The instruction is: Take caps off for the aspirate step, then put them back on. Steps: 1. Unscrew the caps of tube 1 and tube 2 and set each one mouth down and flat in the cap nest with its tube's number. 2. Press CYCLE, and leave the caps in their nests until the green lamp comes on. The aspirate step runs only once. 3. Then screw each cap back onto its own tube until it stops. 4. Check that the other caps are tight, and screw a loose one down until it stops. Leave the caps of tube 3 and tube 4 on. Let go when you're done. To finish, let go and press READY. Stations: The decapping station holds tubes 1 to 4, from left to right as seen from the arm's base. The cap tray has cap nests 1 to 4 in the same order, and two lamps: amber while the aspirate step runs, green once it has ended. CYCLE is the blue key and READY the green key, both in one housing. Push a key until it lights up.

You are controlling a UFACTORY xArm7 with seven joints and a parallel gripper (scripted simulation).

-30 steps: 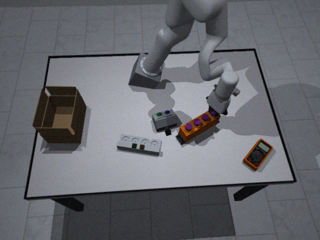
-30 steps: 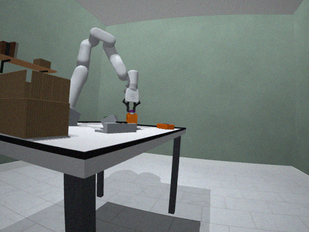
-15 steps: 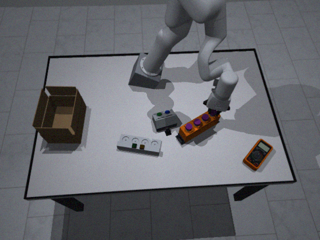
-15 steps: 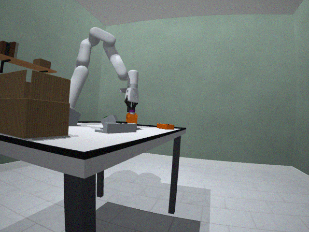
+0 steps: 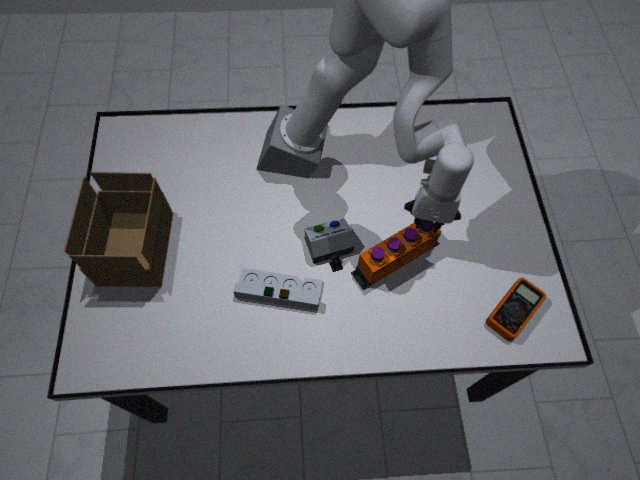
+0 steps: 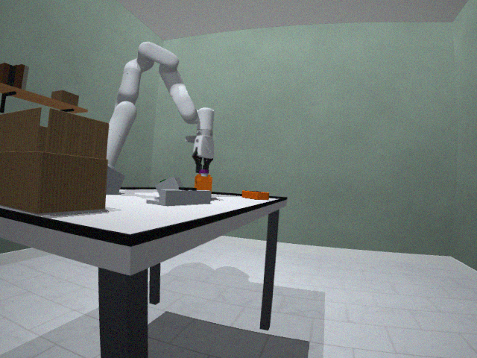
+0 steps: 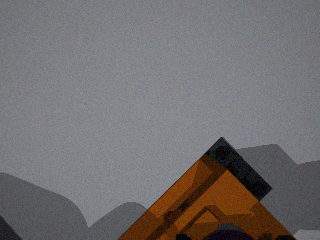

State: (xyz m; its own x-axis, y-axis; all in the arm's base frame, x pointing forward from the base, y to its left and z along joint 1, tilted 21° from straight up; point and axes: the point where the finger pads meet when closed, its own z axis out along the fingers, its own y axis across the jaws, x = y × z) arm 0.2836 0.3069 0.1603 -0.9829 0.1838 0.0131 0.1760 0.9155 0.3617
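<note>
While it hangs over the end cap [image 5: 424, 225] (purple), the hand [image 5: 433, 221] stands released; fingers apart.

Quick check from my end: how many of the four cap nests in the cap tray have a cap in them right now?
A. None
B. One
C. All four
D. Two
A. In the top view the cap tray shows four bare nests, and purple caps sit on the tubes of the orange decapping station, the end one under the hand.
</note>
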